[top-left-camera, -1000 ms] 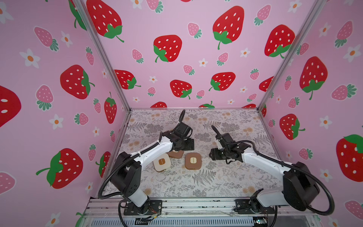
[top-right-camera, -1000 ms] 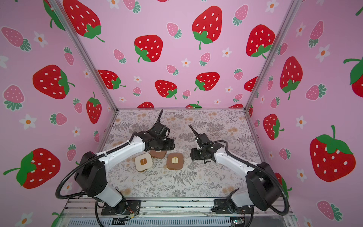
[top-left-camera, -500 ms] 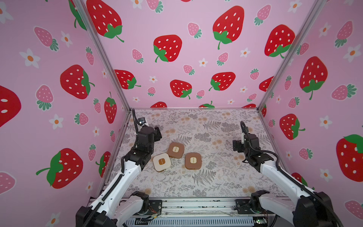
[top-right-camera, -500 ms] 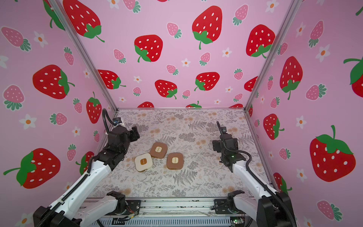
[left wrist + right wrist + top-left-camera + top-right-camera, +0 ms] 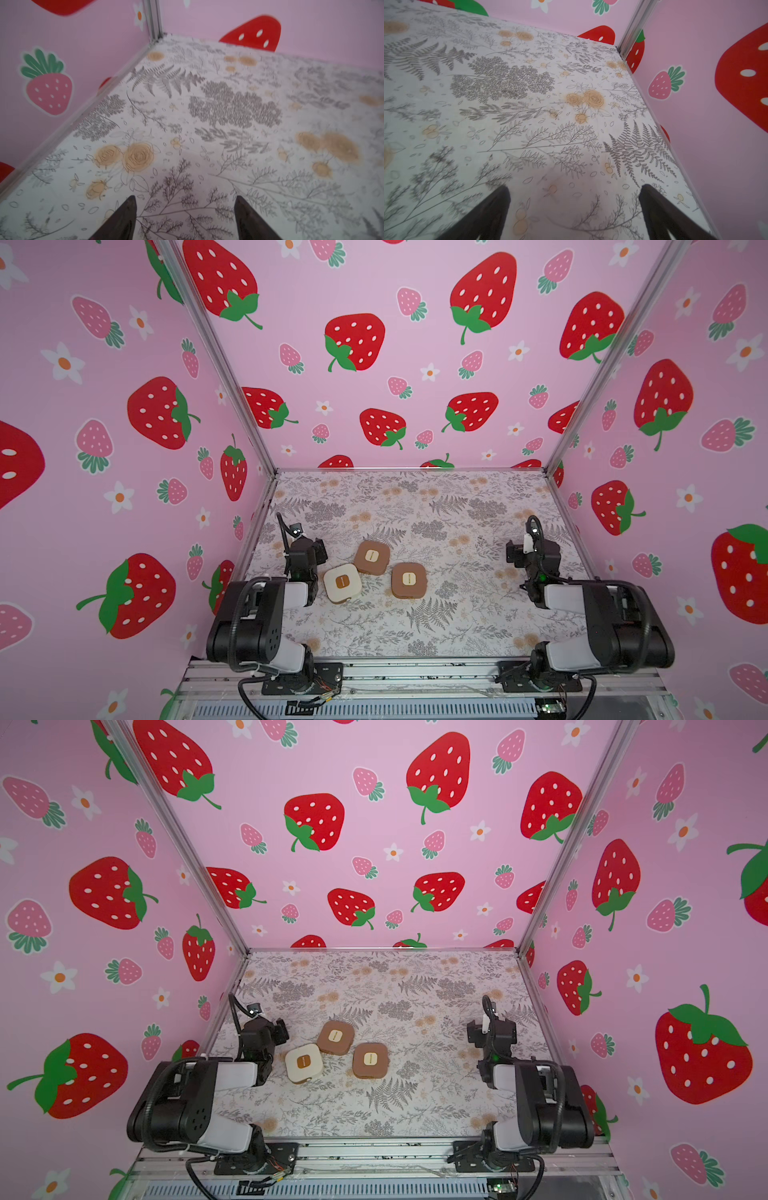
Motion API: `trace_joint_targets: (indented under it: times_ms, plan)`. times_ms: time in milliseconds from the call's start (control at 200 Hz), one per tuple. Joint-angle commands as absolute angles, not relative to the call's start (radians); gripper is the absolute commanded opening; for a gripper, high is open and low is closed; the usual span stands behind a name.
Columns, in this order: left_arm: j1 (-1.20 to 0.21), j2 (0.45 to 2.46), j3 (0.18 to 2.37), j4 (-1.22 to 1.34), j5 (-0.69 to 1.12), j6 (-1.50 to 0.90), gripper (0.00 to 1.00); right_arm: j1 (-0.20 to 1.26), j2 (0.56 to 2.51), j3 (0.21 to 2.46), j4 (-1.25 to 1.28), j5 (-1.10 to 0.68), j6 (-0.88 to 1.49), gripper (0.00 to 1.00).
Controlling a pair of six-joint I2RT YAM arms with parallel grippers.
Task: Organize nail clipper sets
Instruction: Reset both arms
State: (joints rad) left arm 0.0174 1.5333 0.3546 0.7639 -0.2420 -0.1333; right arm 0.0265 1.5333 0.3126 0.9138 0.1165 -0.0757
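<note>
Floral-print table cover (image 5: 415, 506) lies between 3 pink strawberry-patterned walls (image 5: 395, 290), with metal corner posts (image 5: 222, 364).

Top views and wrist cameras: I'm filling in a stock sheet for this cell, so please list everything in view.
table cover: one, white with grey ferns and tan flowers, under everything.
cream case: one, cream with a brown badge, shut, left of the cover's middle.
far brown case: one, brown with a cream badge, shut, just behind the cream case.
near brown case: one, brown with a cream badge, shut, right of the cream case.
walls: three, pink with strawberries, around the cover.
front rail: one, silver, along the front edge.
left pincer: one, black, open and empty, by the left wall.
right pincer: one, black, open and empty, by the right wall.
</note>
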Motion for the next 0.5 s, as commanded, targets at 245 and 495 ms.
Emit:
trace_joint_targets:
  times_ms: [245,495]
  plan:
    - [0.025,1.547,0.46,0.758,0.017,-0.034,0.99,-0.026,1.568,0.449,0.79,-0.069,-0.032,0.99]
    - [0.026,1.548,0.461,0.761,0.015,-0.034,0.99,-0.017,1.573,0.452,0.792,-0.051,-0.035,0.99]
